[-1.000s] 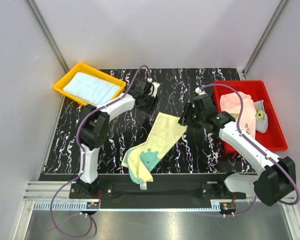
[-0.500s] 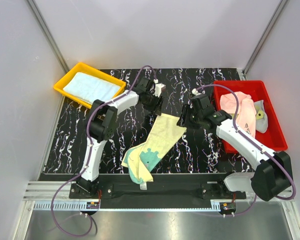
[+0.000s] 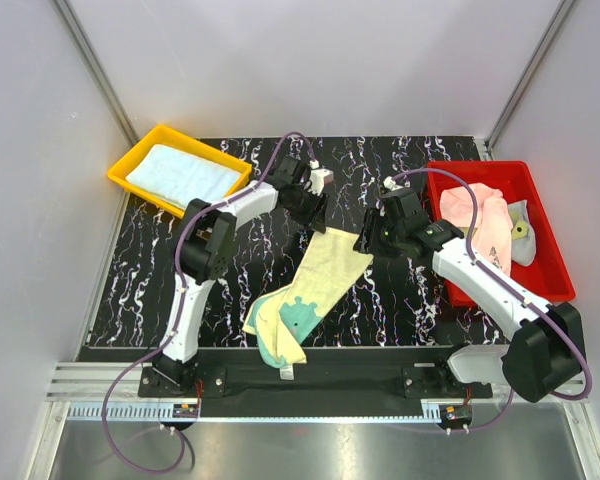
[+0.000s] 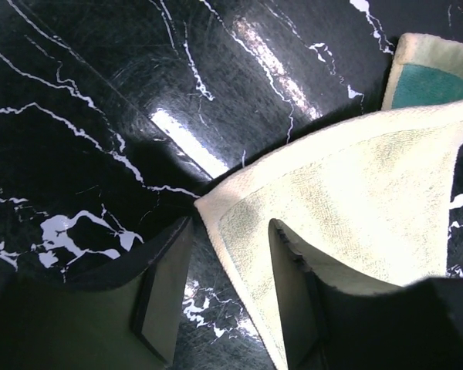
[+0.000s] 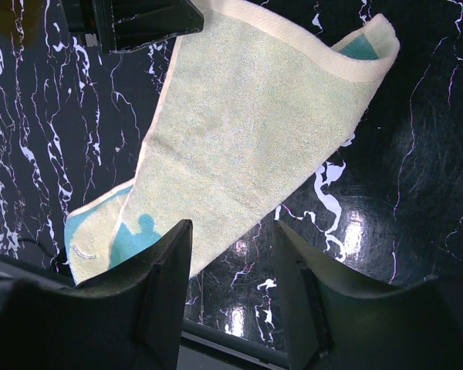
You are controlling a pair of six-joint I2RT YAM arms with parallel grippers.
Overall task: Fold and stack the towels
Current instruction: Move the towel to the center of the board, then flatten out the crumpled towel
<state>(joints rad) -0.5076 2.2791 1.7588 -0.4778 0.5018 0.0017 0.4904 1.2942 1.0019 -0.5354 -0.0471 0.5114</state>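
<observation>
On your marbled desk (image 3: pixel 265 268): one long yellow terry towel (image 3: pixel 325 270), teal patches; left tool (image 4: pixel 228 270) and right tool (image 5: pixel 231 277) both apart.

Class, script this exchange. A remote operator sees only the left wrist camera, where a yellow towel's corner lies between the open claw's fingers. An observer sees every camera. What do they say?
Operator: Where is the other claw?
Observer: The right claw hangs open beside the yellow towel's right edge.
Operator: Are there other towels around?
Observer: A light blue towel lies flat in the yellow tray, at the far left.
</observation>
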